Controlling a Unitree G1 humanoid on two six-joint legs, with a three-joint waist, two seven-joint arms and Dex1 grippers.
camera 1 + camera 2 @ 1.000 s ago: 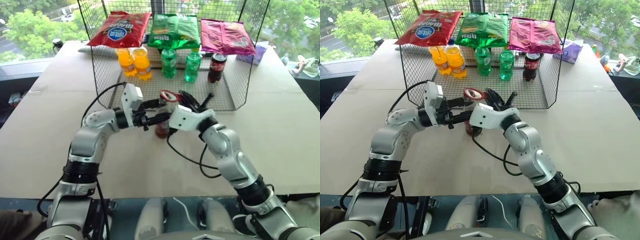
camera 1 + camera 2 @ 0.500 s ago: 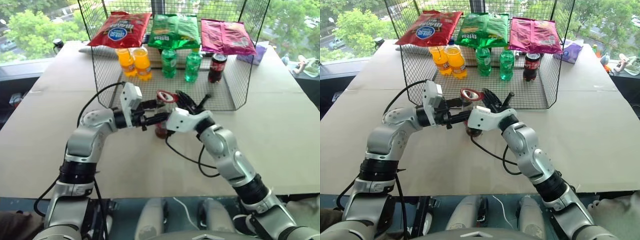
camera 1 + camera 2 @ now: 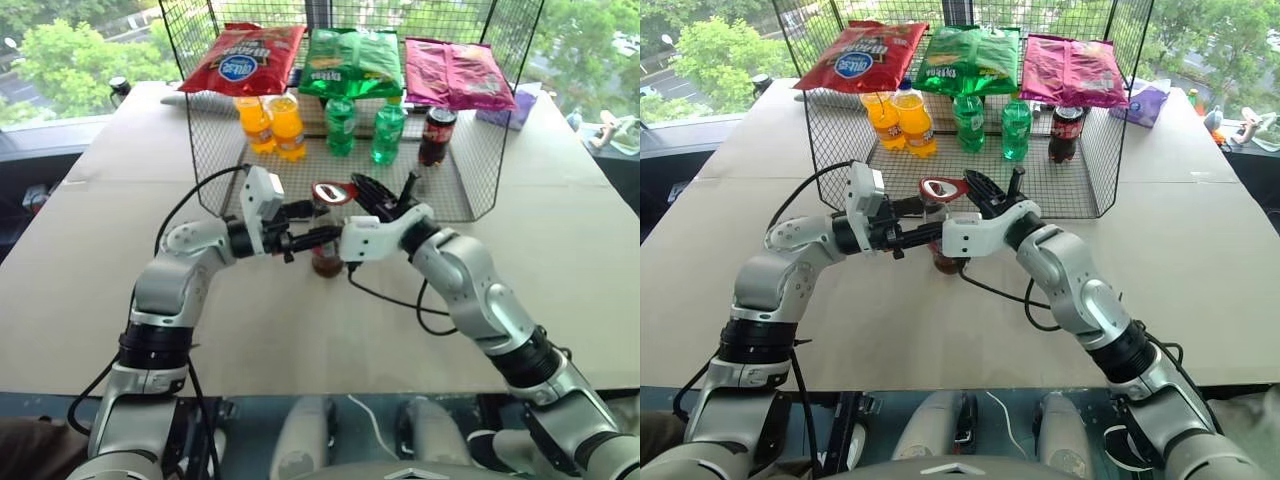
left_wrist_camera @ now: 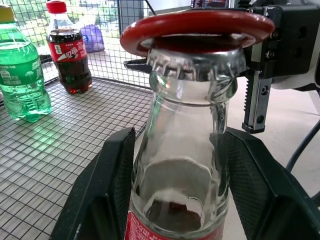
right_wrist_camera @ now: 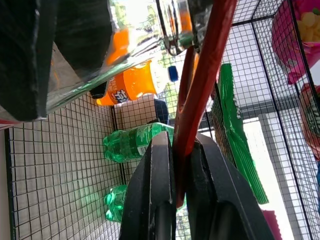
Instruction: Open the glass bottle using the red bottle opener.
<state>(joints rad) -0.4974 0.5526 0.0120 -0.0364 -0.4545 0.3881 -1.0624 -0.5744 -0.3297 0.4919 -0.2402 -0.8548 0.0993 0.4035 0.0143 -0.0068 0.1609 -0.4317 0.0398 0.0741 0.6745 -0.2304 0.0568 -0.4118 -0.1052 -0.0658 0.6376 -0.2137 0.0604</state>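
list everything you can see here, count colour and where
glass bottle: 1, clear, dark drink, capped, between left gripper's fingers
red bottle opener: 1, ring over cap
orange soda bottles: 2, wire basket, back left
green bottles: 2, basket middle
cola bottle: 1, dark, basket right
snack bags: 3, red, green, pink, basket back
wire basket: 1, black, on table
table: 1, tan
left gripper: holds bottle
right gripper: shut on opener handle
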